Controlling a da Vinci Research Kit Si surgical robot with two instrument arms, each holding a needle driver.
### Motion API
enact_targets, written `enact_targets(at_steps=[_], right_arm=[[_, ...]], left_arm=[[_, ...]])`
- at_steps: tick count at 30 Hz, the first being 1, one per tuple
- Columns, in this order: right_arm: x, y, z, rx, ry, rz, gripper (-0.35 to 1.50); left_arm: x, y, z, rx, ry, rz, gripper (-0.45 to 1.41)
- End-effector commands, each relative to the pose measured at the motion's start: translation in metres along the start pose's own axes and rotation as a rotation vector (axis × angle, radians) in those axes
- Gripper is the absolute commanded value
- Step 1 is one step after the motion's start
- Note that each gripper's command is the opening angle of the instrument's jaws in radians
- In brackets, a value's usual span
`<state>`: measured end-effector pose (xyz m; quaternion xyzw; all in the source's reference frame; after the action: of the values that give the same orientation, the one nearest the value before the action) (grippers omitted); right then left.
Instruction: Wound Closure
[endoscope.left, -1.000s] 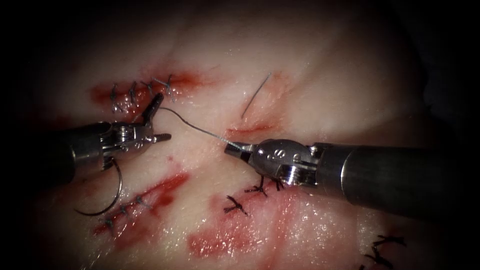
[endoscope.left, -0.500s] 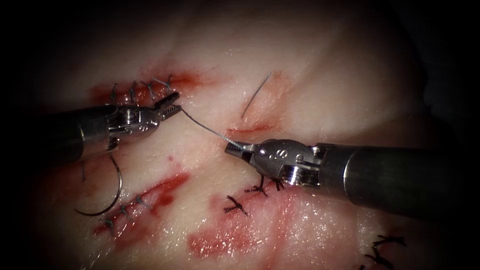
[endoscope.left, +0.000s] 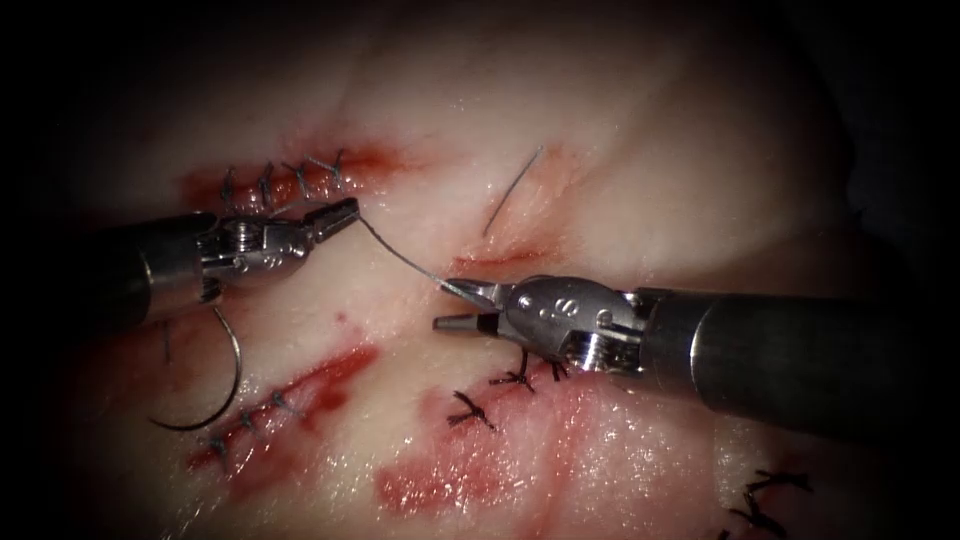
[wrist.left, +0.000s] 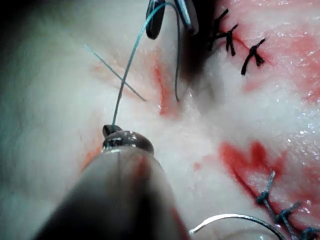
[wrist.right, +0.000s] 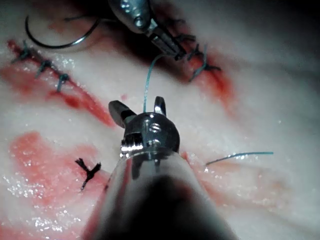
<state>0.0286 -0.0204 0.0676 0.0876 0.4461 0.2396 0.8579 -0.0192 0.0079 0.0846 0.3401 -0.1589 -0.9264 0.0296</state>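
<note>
Left tool (endoscope.left: 340, 213): fingers clamped on thread (endoscope.left: 400, 258) | right tool (endoscope.left: 462, 308): fingers apart, holding nothing | needle (endoscope.left: 222, 385): lying free on tissue (endoscope.left: 620, 170), lower left | progress: several cuts stitched, small cut (endoscope.left: 495, 262) by right tool unclosed

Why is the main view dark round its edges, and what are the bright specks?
Endoscope view: its light falls mid-scene and fades outward; specks are glare off wet tissue and the open, empty right tool. Left wrist view: the left tool, shut on thread, stands over strongly lit tissue. Right wrist view: the needle lies unheld on the tissue in dimmer light.
</note>
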Motion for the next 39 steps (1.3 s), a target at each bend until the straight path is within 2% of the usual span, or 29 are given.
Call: enact_targets(at_steps=[1, 5, 7, 10, 11, 13, 14, 15, 16, 22, 26, 33, 36, 39], right_arm=[[0.0003, 0.0009, 0.0004, 0.037, 0.037, 0.014, 1.46], [0.0006, 0.0026, -0.002, 0.12, 0.144, 0.063, 1.46], [0.0008, 0.005, -0.0047, 0.148, 0.222, 0.116, 1.46], [0.0005, 0.0072, -0.0061, 0.139, 0.246, 0.133, 1.48], [0.0004, 0.0078, -0.0064, 0.143, 0.248, 0.134, 1.41], [-0.0004, 0.009, -0.0067, 0.148, 0.248, 0.13, 1.06], [-0.0008, 0.0095, -0.0065, 0.143, 0.234, 0.115, 0.64], [-0.0014, 0.01, -0.0056, 0.13, 0.222, 0.063, -0.27], [-0.0017, 0.0102, -0.005, 0.123, 0.225, 0.036, -0.35], [-0.0044, 0.0103, 0.0014, 0.117, 0.207, -0.069, -0.35], [-0.0048, 0.0098, 0.0035, 0.141, 0.216, -0.094, -0.35], [-0.0035, 0.0083, 0.0041, 0.19, 0.244, -0.107, -0.35], [-0.0031, 0.0076, 0.004, 0.22, 0.291, -0.111, -0.35], [-0.0026, 0.0074, 0.004, 0.232, 0.33, -0.111, -0.35]], left_arm=[[-0.0001, -0.0006, 0.0004, 0.008, 0.001, 0.002, -0.45], [-0.0008, -0.0012, -0.0009, 0.036, 0.009, -0.011, -0.45], [-0.0011, -0.0012, -0.0013, 0.041, 0.006, -0.016, -0.45], [-0.0009, -0.0011, -0.0013, 0.042, 0.004, -0.016, -0.45], [-0.0008, -0.001, -0.0013, 0.043, 0.004, -0.017, -0.45], [-0.0005, -0.0009, -0.0012, 0.043, 0.003, -0.019, -0.45], [-0.0003, -0.0009, -0.0011, 0.042, 0.008, -0.02, -0.45], [0.0002, -0.0008, -0.001, 0.037, 0.025, -0.022, -0.45], [0.0006, -0.0007, -0.0009, 0.039, 0.031, -0.041, -0.45], [0.0027, -0.0007, 0.0005, 0.089, 0.043, -0.139, -0.45], [0.0035, -0.0007, 0.0017, 0.145, 0.02, -0.155, -0.45], [0.0034, -0.001, 0.0035, 0.234, -0.036, -0.193, -0.45], [0.0028, -0.0011, 0.0044, 0.295, -0.078, -0.226, -0.45], [0.0024, -0.0008, 0.0052, 0.311, -0.098, -0.224, -0.45]])
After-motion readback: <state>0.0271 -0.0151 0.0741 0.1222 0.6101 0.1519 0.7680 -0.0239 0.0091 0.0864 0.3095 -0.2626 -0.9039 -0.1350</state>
